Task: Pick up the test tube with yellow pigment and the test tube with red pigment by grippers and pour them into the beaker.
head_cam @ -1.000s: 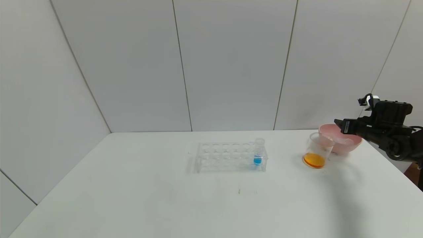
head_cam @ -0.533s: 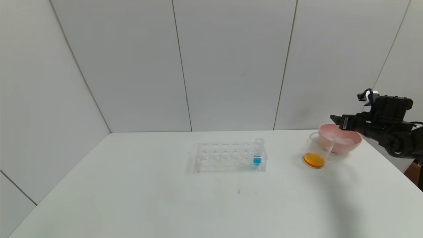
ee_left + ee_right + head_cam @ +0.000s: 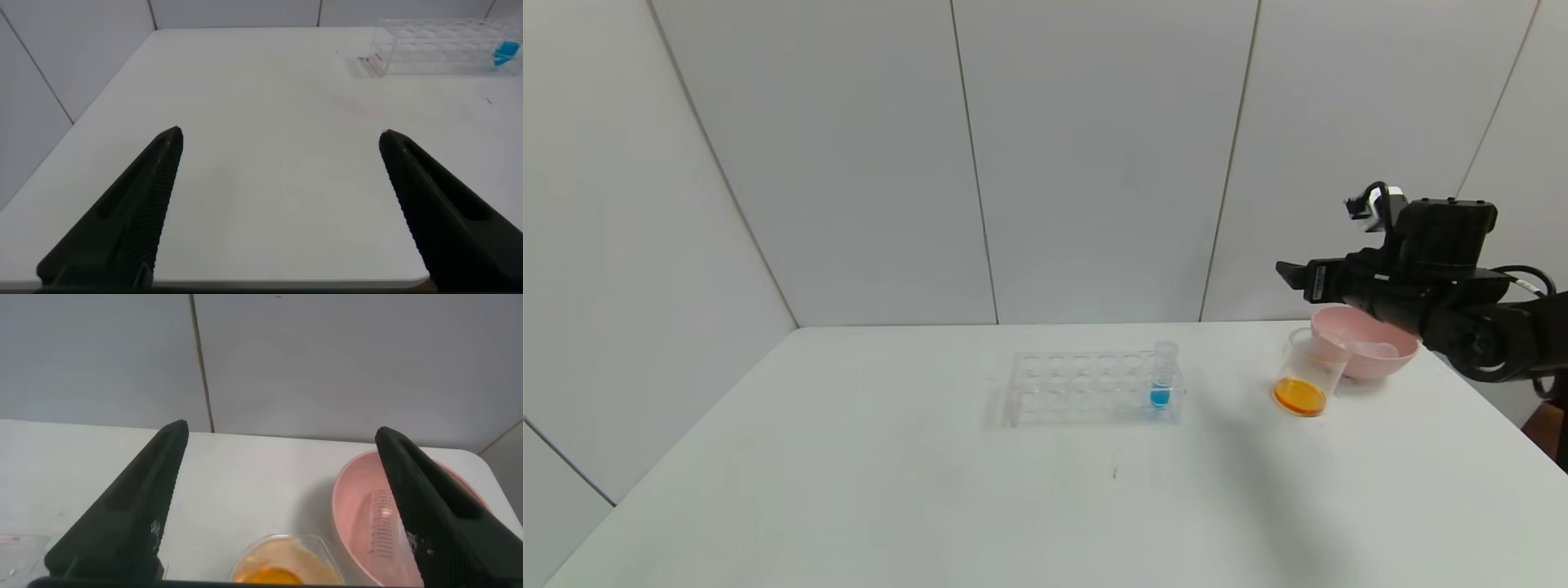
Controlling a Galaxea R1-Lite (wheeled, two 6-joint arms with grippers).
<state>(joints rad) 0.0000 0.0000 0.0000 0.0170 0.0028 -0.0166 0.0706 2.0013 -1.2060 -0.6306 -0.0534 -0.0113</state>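
Right gripper (image 3: pixel 1294 276) up above beaker (image 3: pixel 1307 372) and pink bowl (image 3: pixel 1368 347), jaws wide apart, nothing held; probably done pouring. Orange mix in beaker, emptied tubes (image 3: pixel 384 525) apparently in bowl. Left gripper (image 3: pixel 278 204) parked off table edge, spread, empty. Rack (image 3: pixel 1086 387) with blue tube (image 3: pixel 1162 374) well apart, open table (image 3: pixel 849 490) between.

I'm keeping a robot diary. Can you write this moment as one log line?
right gripper: open, empty, above beaker | beaker: orange liquid | pink bowl: holds clear tube | rack: blue tube | left gripper: open, parked
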